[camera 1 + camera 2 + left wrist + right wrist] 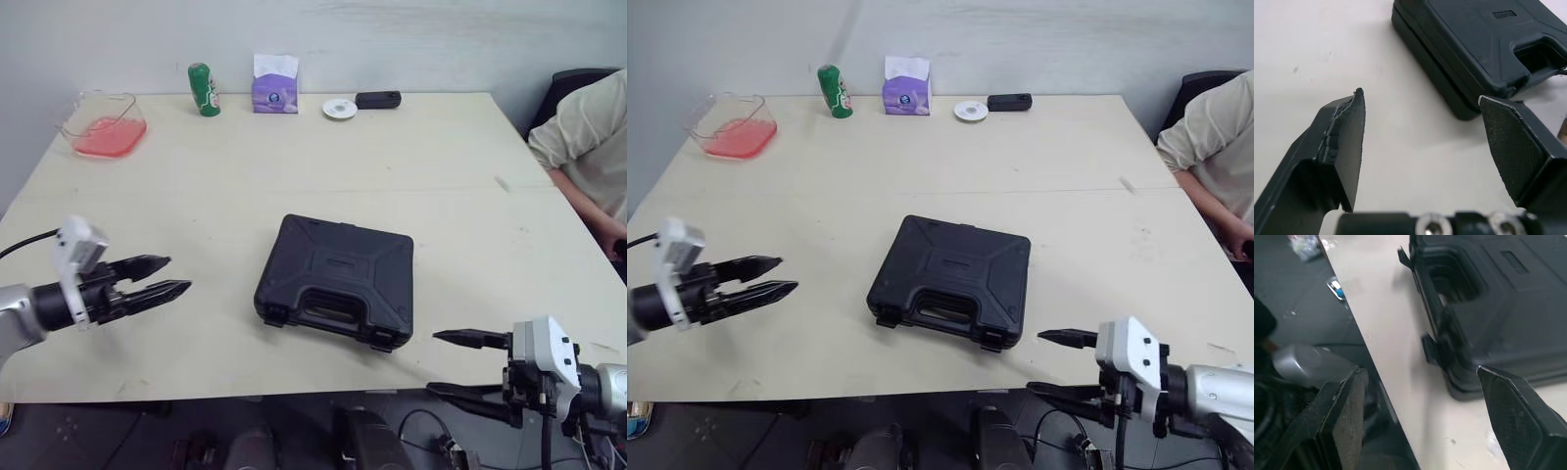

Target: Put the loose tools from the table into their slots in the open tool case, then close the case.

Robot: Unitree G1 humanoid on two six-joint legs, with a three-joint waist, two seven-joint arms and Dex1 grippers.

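The black tool case (338, 279) lies flat in the middle of the table with its lid down and its handle side toward me. Two latch tabs (1430, 348) stick out on that front edge. My left gripper (178, 273) hovers over the table to the left of the case, open and empty; the left wrist view looks past its fingertips (1354, 115) at the case's corner (1484, 44). My right gripper (434, 362) is open and empty at the table's front edge, just right of the case's front corner (1488, 298).
Along the far edge stand a clear container of pink stuff (103, 127), a green bottle (204, 90), a purple tissue pack (275, 88), a white disc (339, 109) and a small black object (377, 99). A person (588, 137) sits at the right side.
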